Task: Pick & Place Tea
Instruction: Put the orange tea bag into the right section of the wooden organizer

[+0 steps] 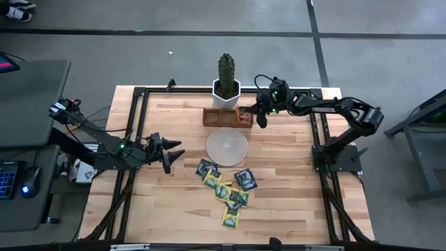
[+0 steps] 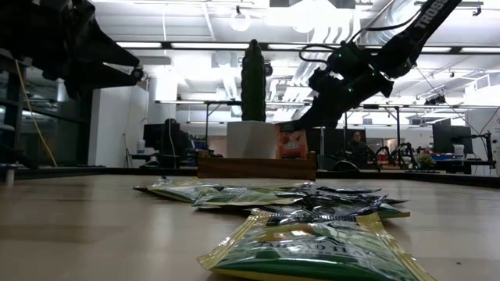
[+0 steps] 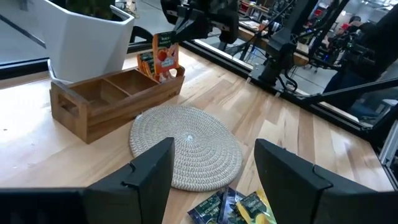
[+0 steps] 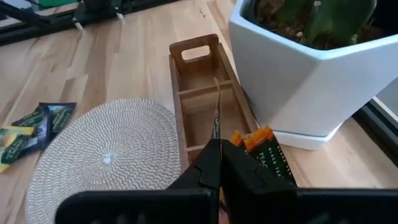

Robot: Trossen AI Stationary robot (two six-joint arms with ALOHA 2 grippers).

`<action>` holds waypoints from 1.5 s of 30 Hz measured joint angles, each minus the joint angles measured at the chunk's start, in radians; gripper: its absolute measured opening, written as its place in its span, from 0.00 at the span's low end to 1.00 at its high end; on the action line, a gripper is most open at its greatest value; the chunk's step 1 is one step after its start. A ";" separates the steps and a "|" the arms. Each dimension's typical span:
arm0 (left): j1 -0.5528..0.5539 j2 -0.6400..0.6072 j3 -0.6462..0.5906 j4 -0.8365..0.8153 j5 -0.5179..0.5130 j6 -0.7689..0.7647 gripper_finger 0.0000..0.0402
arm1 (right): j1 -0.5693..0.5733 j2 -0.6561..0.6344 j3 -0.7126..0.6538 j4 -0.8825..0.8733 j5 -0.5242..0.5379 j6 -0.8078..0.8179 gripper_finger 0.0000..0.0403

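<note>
Several tea sachets (image 1: pixel 226 188) in green, yellow and dark blue lie in a loose pile on the wooden table, near of the round woven mat (image 1: pixel 226 145). The brown wooden tray (image 1: pixel 219 117) stands behind the mat. My right gripper (image 1: pixel 262 123) hangs over the tray's right end, shut on an orange tea sachet (image 3: pixel 165 53). Other orange sachets (image 4: pixel 260 148) stand in that end compartment. My left gripper (image 1: pixel 174 155) waits open above the table's left part, fingers (image 3: pixel 149 174) pointing toward the mat, touching nothing. My right gripper pinches the orange sachet's top edge (image 3: pixel 175 37) between its two fingers, slanting down from the table's right side. The sachet hangs upright below the fingers. Its lower end (image 3: pixel 166 74) is down in the tray's right end compartment; whether it touches the bottom is hidden.
A cactus in a white angular pot (image 1: pixel 226 89) stands right behind the tray, close to my right gripper. A black frame (image 1: pixel 139 94) runs around the table. Bare wood lies left and right of the mat and the pile.
</note>
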 joint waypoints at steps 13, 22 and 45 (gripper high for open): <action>0.000 0.000 0.000 0.000 -0.024 -0.002 0.55 | 0.000 0.005 0.000 -0.077 0.035 -0.013 0.00; 0.000 0.000 0.000 0.000 -0.029 -0.002 0.55 | 0.001 0.054 0.001 -0.072 0.017 0.021 0.00; 0.000 0.000 0.000 -0.001 -0.009 0.001 0.55 | 0.001 0.054 0.000 -0.074 0.018 0.073 0.15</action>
